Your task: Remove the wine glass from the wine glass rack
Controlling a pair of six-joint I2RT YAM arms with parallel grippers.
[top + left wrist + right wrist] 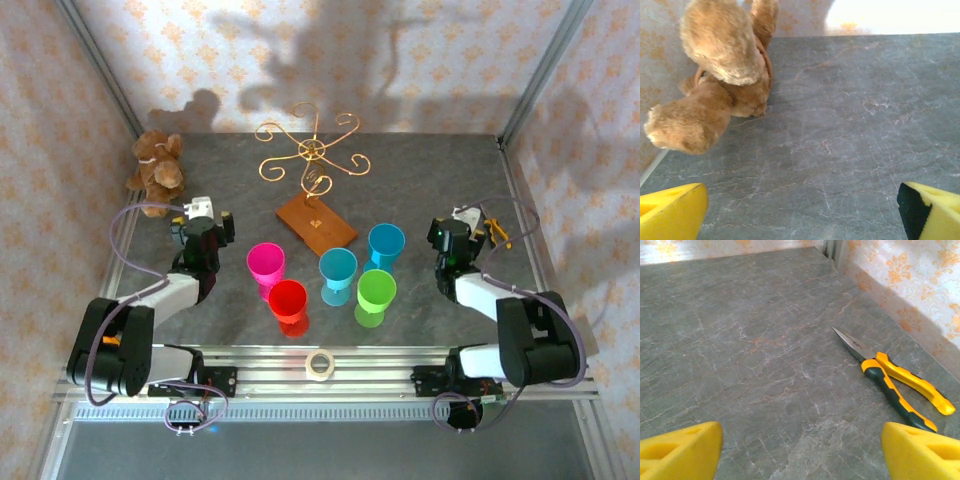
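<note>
Space is being left around the wine glass rack (318, 225), left hand (802, 212) and right hand (802, 450) hovering open alongside.

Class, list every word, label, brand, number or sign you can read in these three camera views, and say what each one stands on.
No text can be read in any of the views.
Orange-brown wooden rectangular base of the copper-gold wire wine glass rack: one small pale mark, too small to read.
Yellow-and-black-handled long-nose pliers: no lettering shows on them.
</note>
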